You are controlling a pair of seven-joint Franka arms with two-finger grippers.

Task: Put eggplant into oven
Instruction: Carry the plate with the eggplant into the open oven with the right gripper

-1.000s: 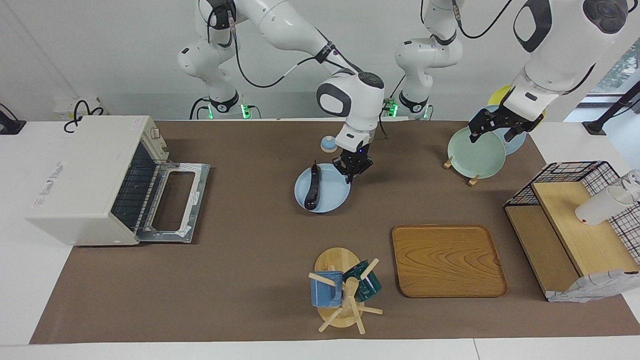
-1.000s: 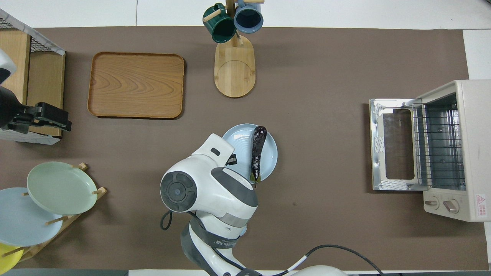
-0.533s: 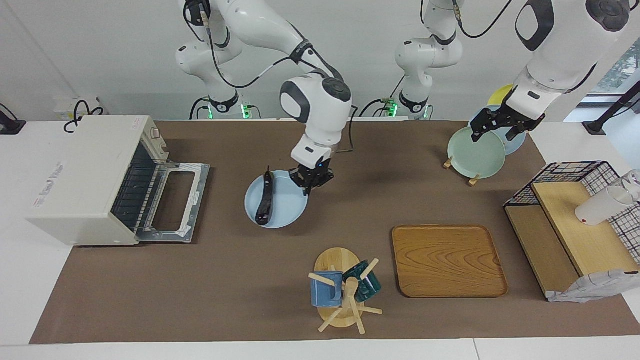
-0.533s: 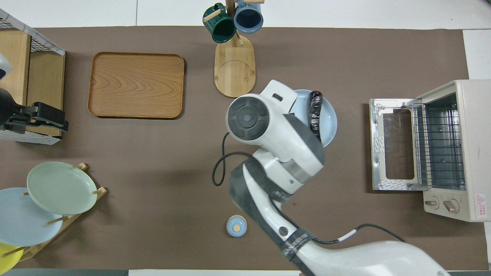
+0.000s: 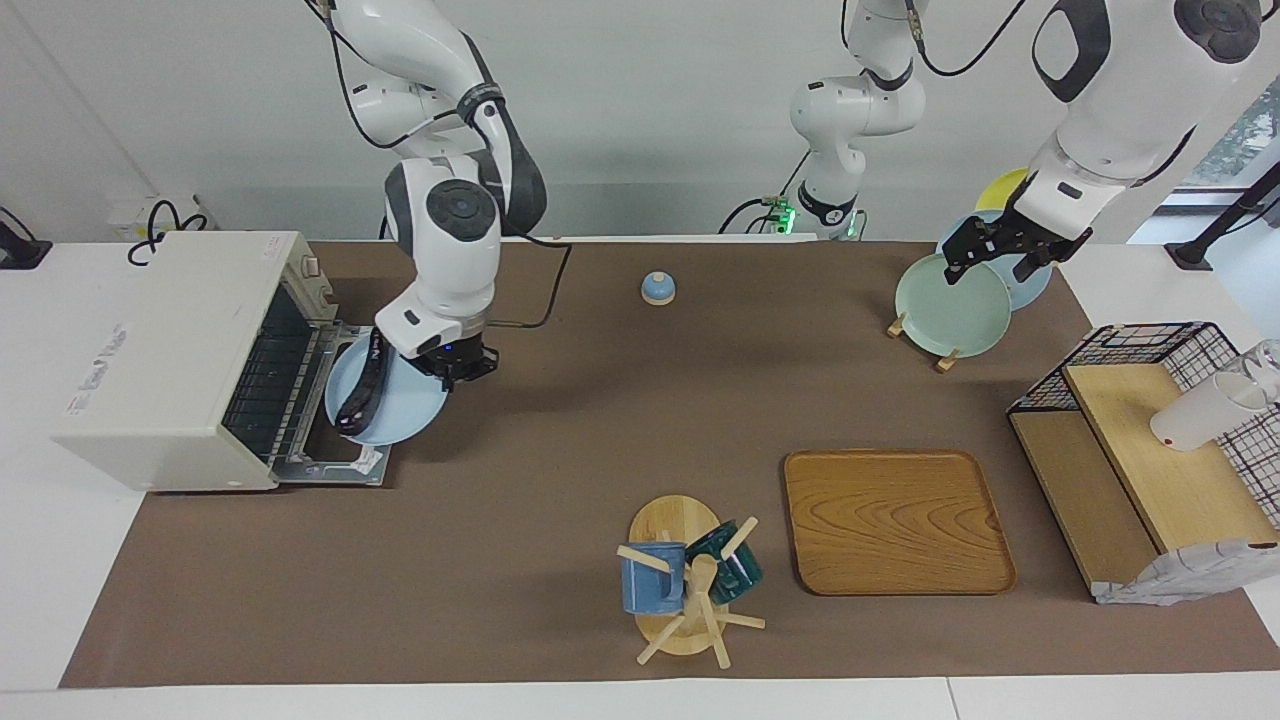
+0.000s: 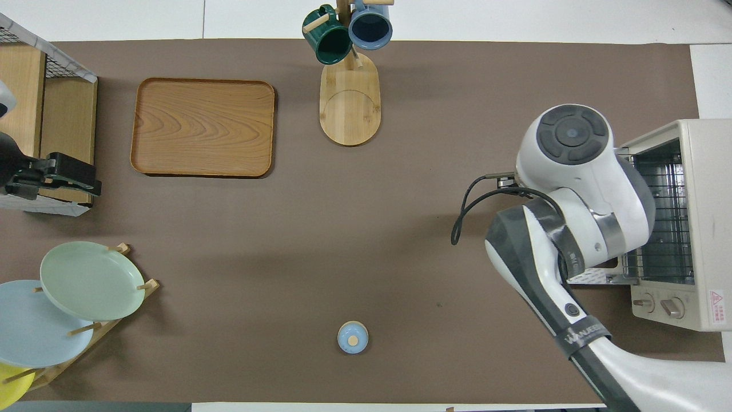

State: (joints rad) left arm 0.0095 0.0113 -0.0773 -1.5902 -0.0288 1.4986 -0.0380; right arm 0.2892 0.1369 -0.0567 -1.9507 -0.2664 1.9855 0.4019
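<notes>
A rectangular wooden tray (image 5: pixel 898 521) is lying flat on the brown table mat (image 5: pixel 560 480), farther from the robots than the wooden plate rack (image 5: pixel 925 340). The rack, near the robots at the left arm's end, is holding a pale green plate (image 5: pixel 950 305), a light blue plate (image 6: pixel 34 332) and a yellow plate (image 5: pixel 1000 187) on edge. A wooden mug tree (image 5: pixel 685 590) is carrying a blue mug (image 5: pixel 650 578) and a dark green mug (image 5: pixel 730 565), just beside the tray. A small blue round lid with a tan knob (image 5: pixel 657 288) is sitting alone near the robots. A black wire basket with wooden shelves (image 5: pixel 1150 440) is standing at the left arm's end, holding a white cup (image 5: pixel 1205 410) lying tilted.
</notes>
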